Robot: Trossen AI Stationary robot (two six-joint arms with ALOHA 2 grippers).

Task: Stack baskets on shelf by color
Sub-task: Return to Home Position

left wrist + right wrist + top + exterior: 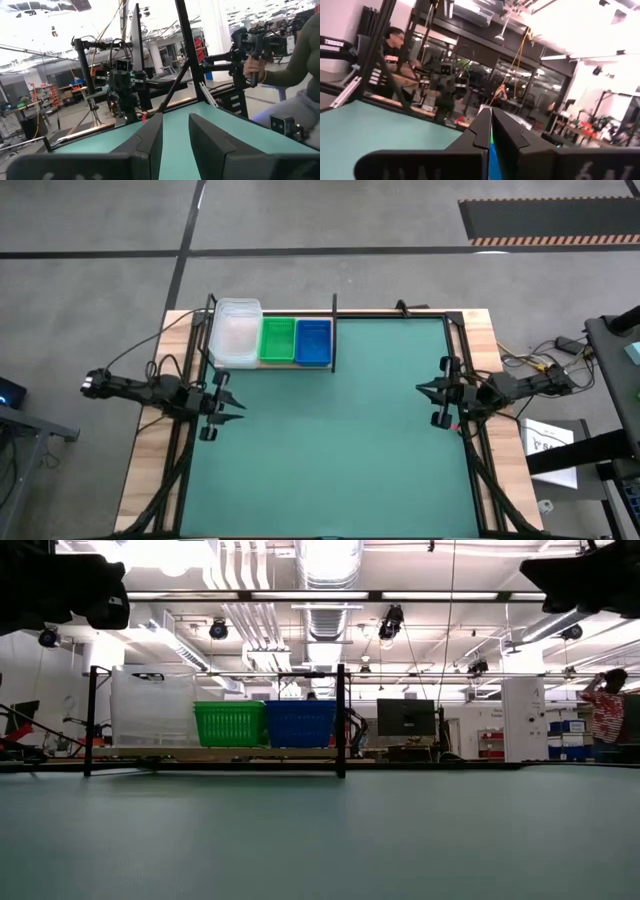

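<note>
The shelf's wood board [270, 365] stands at the far left of the green mat [330, 440], between thin black uprights [334, 330]. On it, side by side, sit a taller stack of clear baskets [236, 332], green baskets [277, 340] and blue baskets [313, 342]. They also show in the low view: clear [152, 708], green [230, 723], blue [300, 723]. My left gripper [228, 402] is open and empty at the mat's left edge, on the near side of the shelf. My right gripper [432, 393] is shut and empty at the mat's right edge.
The right two thirds of the mat lie bare between the two grippers. Black frame rails [455, 330] run along the mat's edges. A person's hand [255, 65] holds a device beyond the table, and another person [395, 40] sits in the background.
</note>
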